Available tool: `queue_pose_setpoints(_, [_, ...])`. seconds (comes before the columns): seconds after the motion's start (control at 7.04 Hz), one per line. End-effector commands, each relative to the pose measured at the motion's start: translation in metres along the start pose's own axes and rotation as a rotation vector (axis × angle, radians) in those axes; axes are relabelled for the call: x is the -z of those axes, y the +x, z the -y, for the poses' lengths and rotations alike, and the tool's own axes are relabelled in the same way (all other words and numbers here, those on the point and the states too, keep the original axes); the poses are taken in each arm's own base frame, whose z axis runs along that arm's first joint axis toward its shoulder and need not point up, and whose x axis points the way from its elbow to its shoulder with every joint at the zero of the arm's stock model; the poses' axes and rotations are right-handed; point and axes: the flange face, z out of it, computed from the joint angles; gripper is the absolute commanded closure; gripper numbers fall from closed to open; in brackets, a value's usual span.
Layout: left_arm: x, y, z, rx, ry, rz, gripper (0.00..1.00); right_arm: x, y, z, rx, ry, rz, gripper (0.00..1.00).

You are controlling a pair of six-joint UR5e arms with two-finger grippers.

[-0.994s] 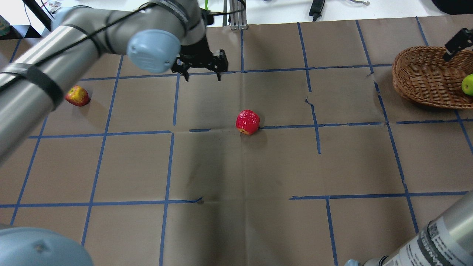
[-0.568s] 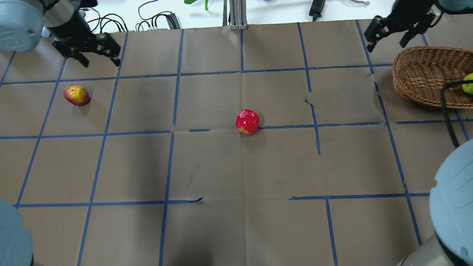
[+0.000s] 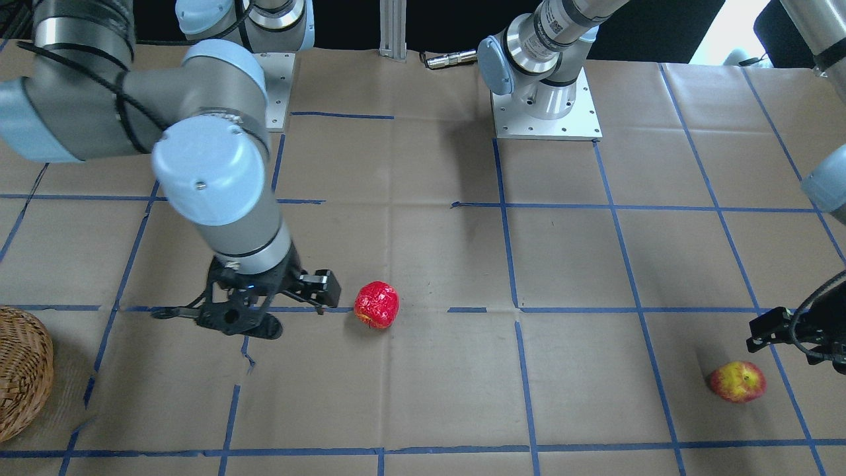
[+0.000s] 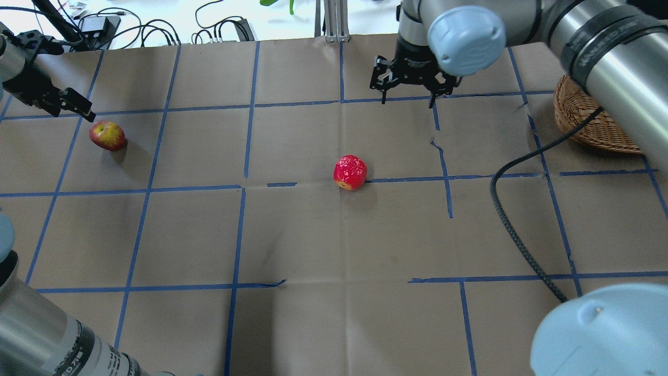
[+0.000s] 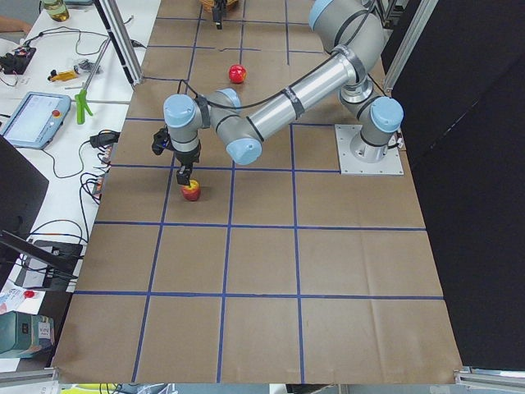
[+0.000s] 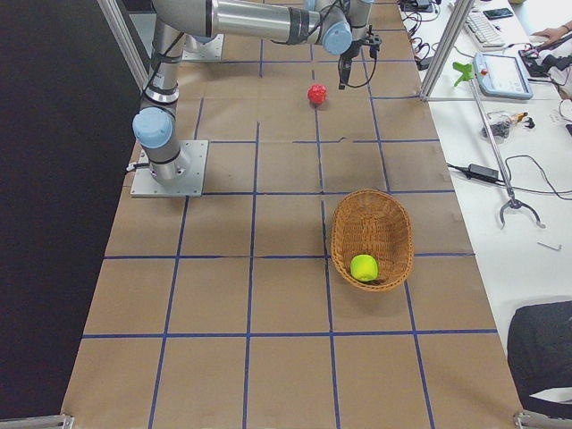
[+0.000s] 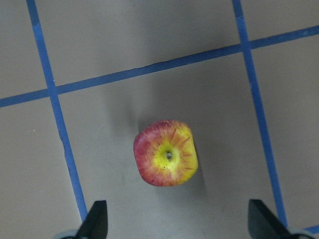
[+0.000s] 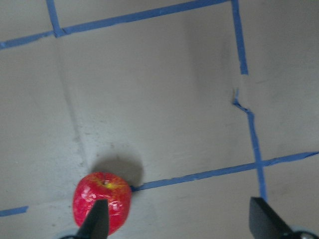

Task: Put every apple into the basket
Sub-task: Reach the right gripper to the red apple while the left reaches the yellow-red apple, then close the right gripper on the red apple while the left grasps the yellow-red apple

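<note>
The glossy red apple [image 4: 350,172] lies mid-table; it also shows in the front view [image 3: 377,305] and at the lower left of the right wrist view [image 8: 102,201]. My right gripper [image 4: 408,99] is open and empty, hovering behind and to the right of it [image 3: 277,314]. The red-and-yellow apple [image 4: 107,136] lies at the far left. My left gripper [image 4: 70,107] is open above it, with the apple [image 7: 166,153] ahead of its fingertips [image 7: 97,221]. The green apple [image 6: 364,266] lies in the wicker basket [image 6: 371,214], which sits at the right edge [image 4: 584,122].
The table is brown paper with a grid of blue tape [image 4: 240,146]. A black cable [image 4: 516,235] hangs from my right arm over the right half. My right arm covers part of the basket in the overhead view. Cables and devices lie beyond the far edge.
My left arm has swung from the table's middle back to the far left, over the red-and-yellow apple. My right gripper has moved from the basket leftward, toward the red apple.
</note>
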Motion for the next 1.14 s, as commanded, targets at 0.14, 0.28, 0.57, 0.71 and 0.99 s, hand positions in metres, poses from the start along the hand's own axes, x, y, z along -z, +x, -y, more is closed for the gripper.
queue_pose_setpoints(0.14, [-0.045, -0.013, 0.005, 0.036, 0.026, -0.019, 0.01, -0.102, -0.044, -0.057, -0.195, -0.115, 0.012, 0.00])
queue_pose_setpoints(0.28, [-0.057, -0.011, 0.007, 0.043, 0.020, -0.038, 0.01, -0.120, -0.044, -0.060, -0.199, -0.139, 0.020, 0.00])
queue_pose_setpoints(0.57, [-0.068, -0.008, 0.009, 0.069, 0.008, -0.049, 0.01, -0.137, -0.050, -0.053, -0.254, -0.143, 0.037, 0.00])
queue_pose_setpoints(0.71, [-0.072, -0.006, 0.006, 0.070, -0.002, -0.054, 0.01, -0.145, -0.051, -0.050, -0.260, -0.136, 0.040, 0.02])
queue_pose_setpoints(0.99, [-0.091, -0.007, 0.003, 0.073, -0.024, -0.071, 0.02, -0.154, -0.052, -0.049, -0.254, -0.125, 0.045, 0.18])
